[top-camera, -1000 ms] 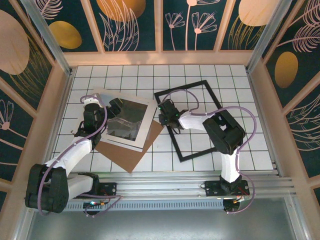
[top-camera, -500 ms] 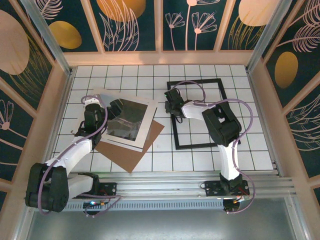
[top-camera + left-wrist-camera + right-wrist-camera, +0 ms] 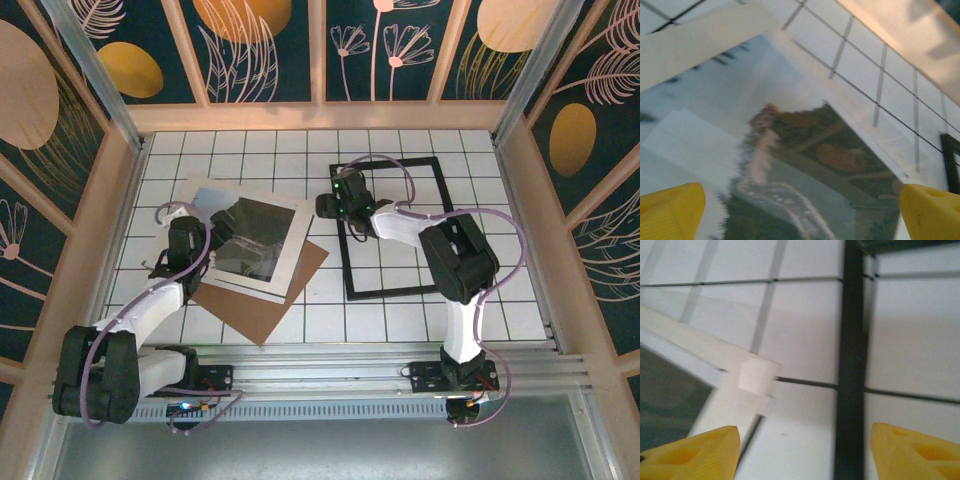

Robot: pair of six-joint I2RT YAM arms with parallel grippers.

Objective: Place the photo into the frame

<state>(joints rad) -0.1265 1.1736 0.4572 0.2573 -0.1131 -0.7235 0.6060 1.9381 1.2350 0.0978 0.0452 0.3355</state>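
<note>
1. My left hand (image 3: pixel 801 212) is spread wide, one yellow fingertip at each lower corner of its wrist view, and it grasps nothing.
2. It hovers low over the photo (image 3: pixel 252 238), whose glossy surface fills the space between the fingertips. I cannot tell whether they touch the print.
3. My right hand (image 3: pixel 804 452) is released too, with its fingertips far apart and nothing clamped between them.
4. The left rim of the frame (image 3: pixel 403 294) runs between those fingertips without being gripped.
5. The photo lies on the left half of the bench (image 3: pixel 500 300), bordered by the white mat (image 3: pixel 290 250) and resting on the brown backing board (image 3: pixel 270 310).
6. The frame lies flat to the right of the photo, with bare tiles showing inside it. The mat's corner sits near its left rim.
</note>
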